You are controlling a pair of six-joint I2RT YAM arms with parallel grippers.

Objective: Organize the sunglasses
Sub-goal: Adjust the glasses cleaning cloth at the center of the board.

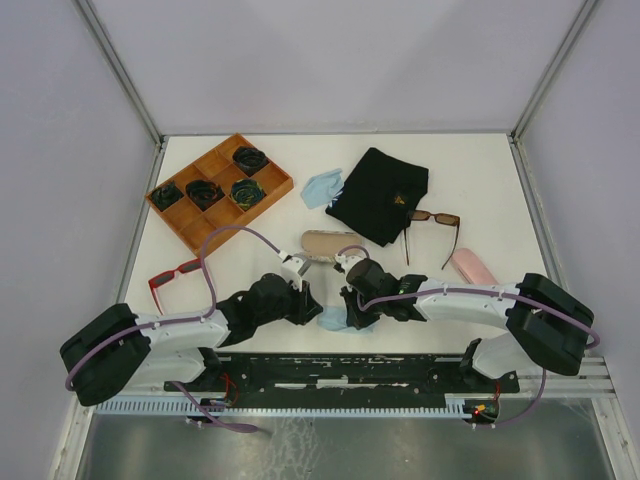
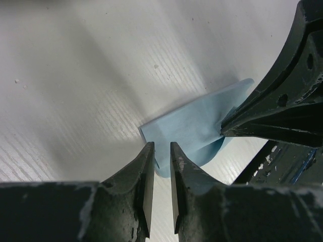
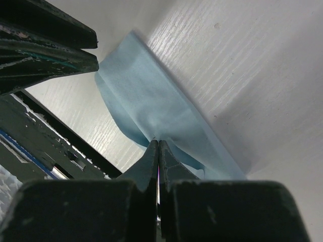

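The red-framed sunglasses (image 1: 172, 279) lie at the left, beside my left arm. The brown-lensed sunglasses (image 1: 433, 218) lie at the right with arms unfolded, next to a black cloth (image 1: 380, 195). Both grippers meet over a small blue cloth (image 1: 331, 319) at the front centre. My right gripper (image 3: 158, 142) is shut, pinching a fold of this cloth (image 3: 151, 106). My left gripper (image 2: 162, 146) is narrowly open, its tips at the cloth's near edge (image 2: 192, 126), with bare table showing through the gap.
A wooden tray (image 1: 178, 228) with dark rolled items stands at the back left. A second blue cloth (image 1: 322, 187) lies by the black cloth. A tan glasses case (image 1: 332, 244) lies just behind the grippers, and a pink case (image 1: 470, 267) at the right.
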